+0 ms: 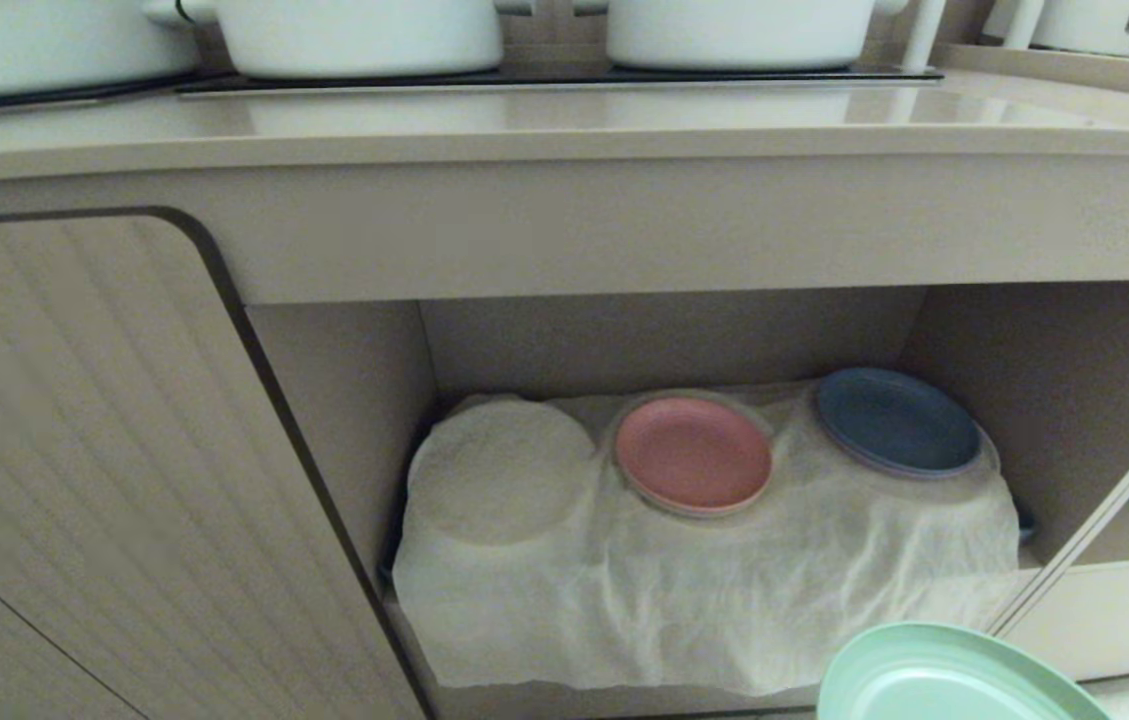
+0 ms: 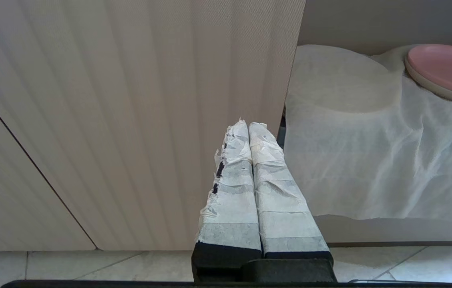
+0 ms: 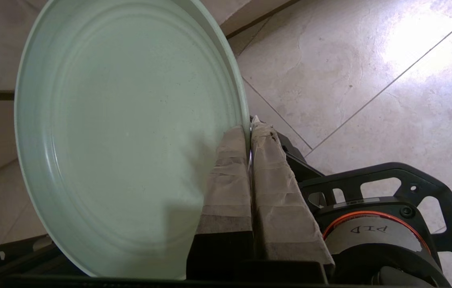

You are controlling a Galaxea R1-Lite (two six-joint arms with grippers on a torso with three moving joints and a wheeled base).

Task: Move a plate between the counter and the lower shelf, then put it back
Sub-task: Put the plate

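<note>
Soft, even light filled my views, with glare on the pale floor tiles (image 3: 410,52) and my fingers' shadow across the mint-green plastic plate (image 3: 121,132).

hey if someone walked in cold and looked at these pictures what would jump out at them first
Probably the mint-green plate, pinched by its rim in the right gripper above the tiled floor, low in front of the open cupboard. Next, the pink plate and dark blue plate sitting on the wrinkled white cloth draped over the lower shelf, beneath the counter with white pots.
</note>
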